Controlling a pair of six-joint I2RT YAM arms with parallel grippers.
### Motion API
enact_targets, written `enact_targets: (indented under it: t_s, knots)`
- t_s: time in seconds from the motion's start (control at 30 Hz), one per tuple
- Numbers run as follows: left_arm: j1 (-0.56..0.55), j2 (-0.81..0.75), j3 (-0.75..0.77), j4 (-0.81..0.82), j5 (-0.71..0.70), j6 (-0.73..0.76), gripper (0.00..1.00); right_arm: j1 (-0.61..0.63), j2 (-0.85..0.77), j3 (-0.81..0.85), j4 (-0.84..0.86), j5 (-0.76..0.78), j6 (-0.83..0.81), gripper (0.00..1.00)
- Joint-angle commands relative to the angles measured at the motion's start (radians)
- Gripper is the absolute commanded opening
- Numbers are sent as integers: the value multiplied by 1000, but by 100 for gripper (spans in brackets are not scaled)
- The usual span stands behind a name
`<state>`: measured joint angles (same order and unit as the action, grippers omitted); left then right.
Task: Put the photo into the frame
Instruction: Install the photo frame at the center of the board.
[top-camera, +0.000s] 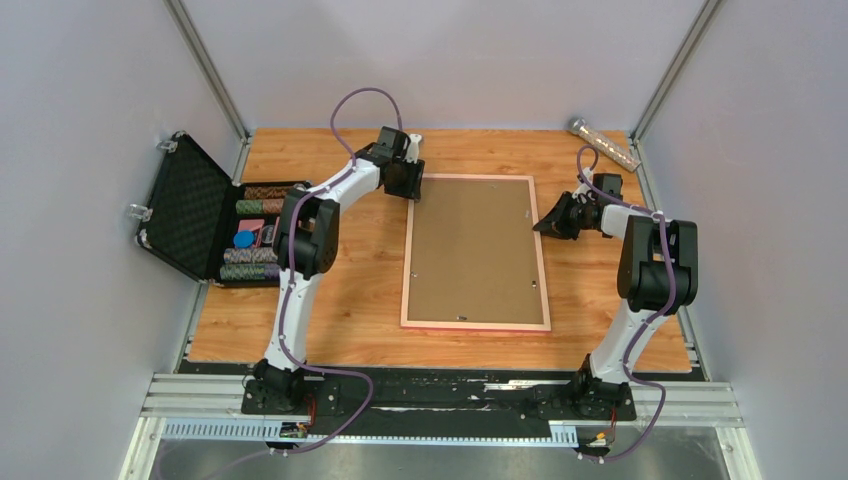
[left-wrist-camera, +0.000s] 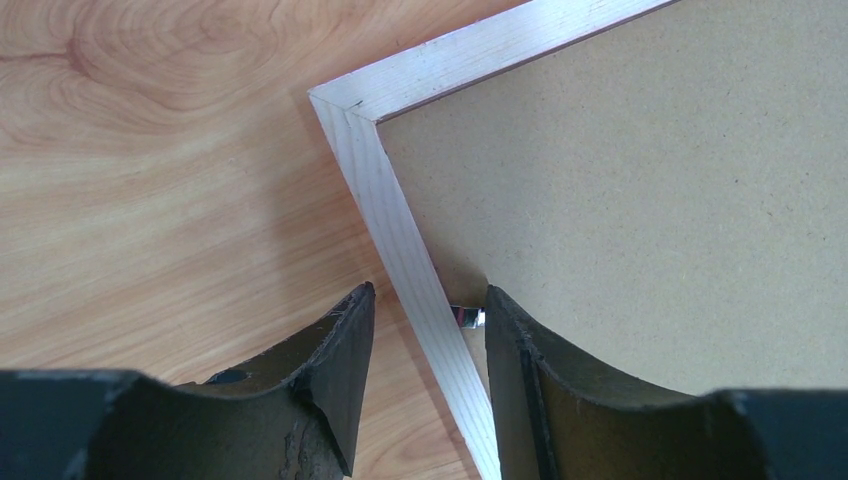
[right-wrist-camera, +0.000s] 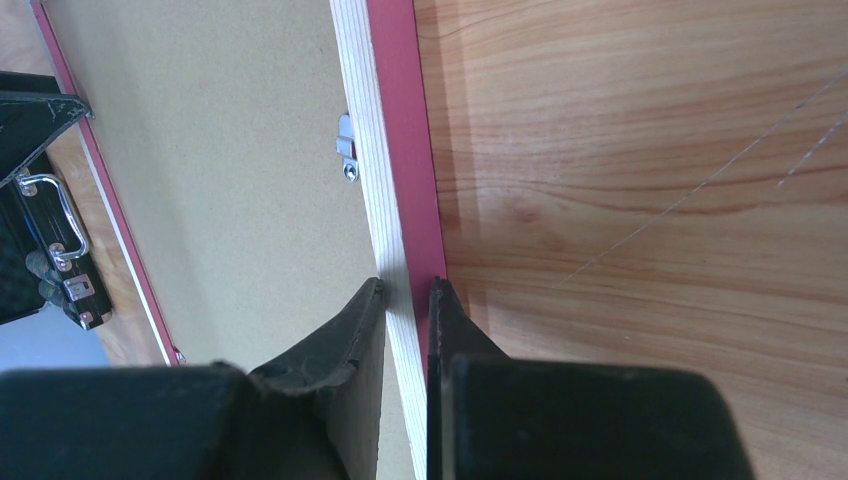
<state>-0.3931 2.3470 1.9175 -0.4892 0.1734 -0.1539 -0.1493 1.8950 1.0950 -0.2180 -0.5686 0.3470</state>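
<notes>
Pink frame (top-camera: 475, 325) face-down | right pincer (right-wrist-camera: 408, 285) clamps right rail | left pincer (left-wrist-camera: 428, 297) gapes astride far-left corner

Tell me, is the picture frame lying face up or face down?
Face down: the frame shows its pale back rails, with the brown backing board and a metal clip facing up.

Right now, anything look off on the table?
Nothing spilled or broken. The frame lies face down, backing board in it; no photo in view. Right gripper pinches its right rail; left gripper straddles the left.
</notes>
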Motion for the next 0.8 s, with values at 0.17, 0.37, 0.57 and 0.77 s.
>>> enact_targets:
  t_s: [0.17,0.37,0.57,0.77]
  knots:
    - [4,-10,14,-94,-54,1,53,-16,23,25,25,52,3,0]
    - [17,7,27,-91,-60,-105,53,-16,20,23,25,53,3,0]
    - [22,10,21,-95,-81,-123,53,-16,22,25,25,51,3,0]
    - [32,-5,-7,-91,-72,-105,52,-16,24,26,23,50,3,0]
